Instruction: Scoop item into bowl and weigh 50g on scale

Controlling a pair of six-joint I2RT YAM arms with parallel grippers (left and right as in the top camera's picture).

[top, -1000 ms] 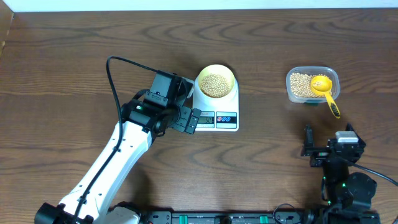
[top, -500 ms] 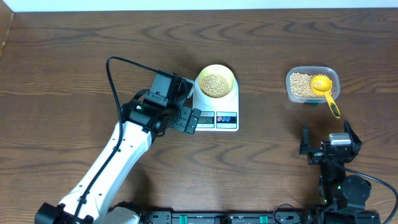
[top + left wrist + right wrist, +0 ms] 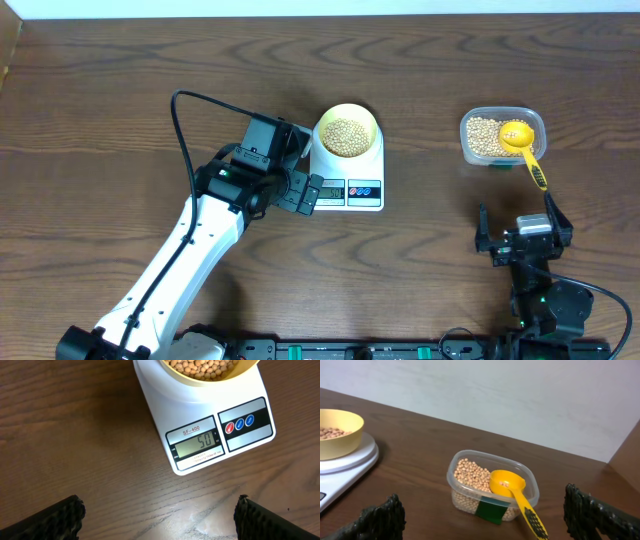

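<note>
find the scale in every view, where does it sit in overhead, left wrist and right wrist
overhead: the scale lies just left of the picture's centre.
left wrist: it fills the upper right, its display facing the camera.
right wrist: only its edge shows at the far left.
shared landmark: the yellow bowl of beans standing on it.

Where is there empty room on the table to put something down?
Bare dark wooden table lies between the white digital scale and the clear plastic tub of beans. The wide stretch left of the left arm is bare too. It is crowded where the left claw sits close beside the scale.
</note>
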